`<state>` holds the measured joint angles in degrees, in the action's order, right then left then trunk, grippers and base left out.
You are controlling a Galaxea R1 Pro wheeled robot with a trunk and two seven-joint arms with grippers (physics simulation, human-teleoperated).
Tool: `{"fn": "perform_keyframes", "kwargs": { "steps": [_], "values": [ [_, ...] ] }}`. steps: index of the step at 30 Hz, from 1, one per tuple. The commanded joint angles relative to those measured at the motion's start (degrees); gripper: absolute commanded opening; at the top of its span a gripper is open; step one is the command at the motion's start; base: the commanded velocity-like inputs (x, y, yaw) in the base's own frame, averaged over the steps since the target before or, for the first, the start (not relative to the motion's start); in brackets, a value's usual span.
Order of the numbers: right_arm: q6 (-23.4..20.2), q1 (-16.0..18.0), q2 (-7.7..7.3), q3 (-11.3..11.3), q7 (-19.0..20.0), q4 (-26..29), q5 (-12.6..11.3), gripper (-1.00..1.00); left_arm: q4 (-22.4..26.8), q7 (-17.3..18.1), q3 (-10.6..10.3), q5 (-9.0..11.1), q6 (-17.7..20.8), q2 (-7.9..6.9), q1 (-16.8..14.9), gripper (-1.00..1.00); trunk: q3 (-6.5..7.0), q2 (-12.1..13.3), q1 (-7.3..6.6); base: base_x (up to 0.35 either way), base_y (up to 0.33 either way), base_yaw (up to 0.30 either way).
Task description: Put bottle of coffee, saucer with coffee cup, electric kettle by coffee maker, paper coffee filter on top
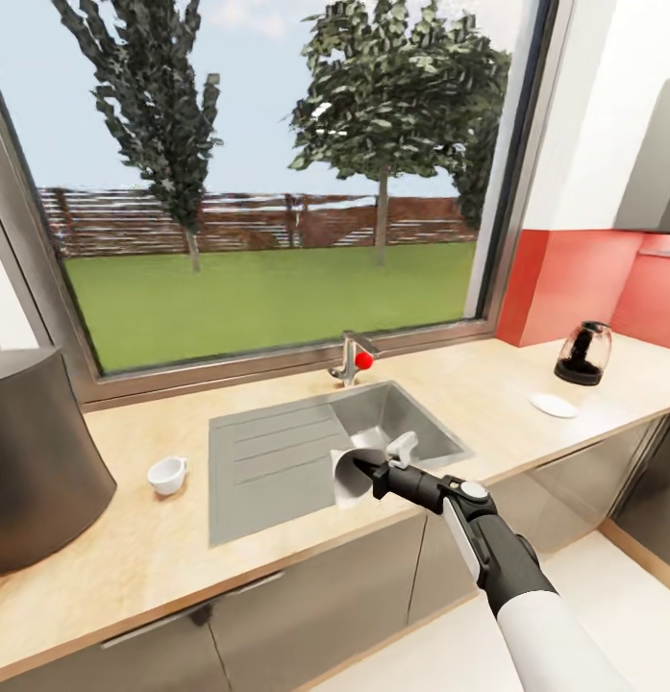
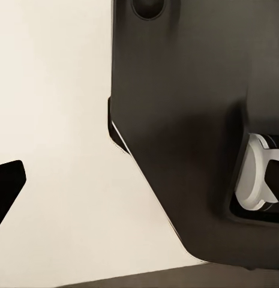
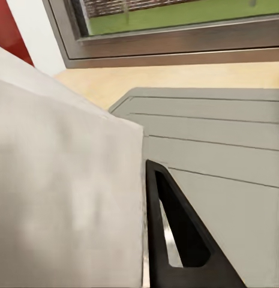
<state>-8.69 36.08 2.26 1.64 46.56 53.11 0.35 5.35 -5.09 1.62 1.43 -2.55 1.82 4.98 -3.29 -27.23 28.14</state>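
The robot's right gripper (image 1: 361,471) reaches out over the front of the steel sink (image 1: 277,452), its jaws clamped on the paper coffee filter (image 1: 352,476), a white paper cone held above the sink's front rim. In the right wrist view the filter's pale sheet (image 3: 67,198) stands pressed against one dark finger (image 3: 175,240), with the ribbed draining board and the window frame beyond. The coffee maker (image 1: 37,461), a tall dark cylinder, stands at the far left of the counter (image 1: 488,384), its top bare. The coffee cup (image 1: 167,474) sits on the counter between the coffee maker and the sink, just beside the draining board. Well apart from them, at the counter's right end near the red wall, the electric kettle (image 1: 583,354) stands upright with the saucer (image 1: 553,405) lying just in front of it. A tap (image 1: 352,358) with a red knob rises behind the sink, under a wide window on lawn and trees. The left wrist view takes in dark robot housing over pale floor; whether the left jaws are apart or together cannot be told.
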Motion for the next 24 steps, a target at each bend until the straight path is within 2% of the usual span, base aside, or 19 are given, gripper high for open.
{"fn": "perform_keyframes", "kwargs": {
  "steps": [1,7,24],
  "values": [
    [-0.51,0.04,0.02,-0.06,0.25,0.06,-0.08,-1.00,0.13,-0.15,0.14,0.15,-0.10,0.07,0.04,1.00,-0.18,-0.10,0.06,0.297,-0.134,0.167],
    [-0.53,0.04,0.02,-0.06,0.24,0.06,-0.08,-1.00,0.20,-0.10,-0.08,0.08,-0.27,1.30,0.03,1.00,-0.62,-0.10,0.06,0.110,-0.052,0.167],
    [-0.46,0.04,0.02,-0.06,0.28,0.06,-0.08,-1.00,0.19,-0.14,-0.10,0.07,-0.26,1.43,0.03,1.00,-1.88,-0.10,0.06,0.003,-0.001,0.167]
  ]
}}
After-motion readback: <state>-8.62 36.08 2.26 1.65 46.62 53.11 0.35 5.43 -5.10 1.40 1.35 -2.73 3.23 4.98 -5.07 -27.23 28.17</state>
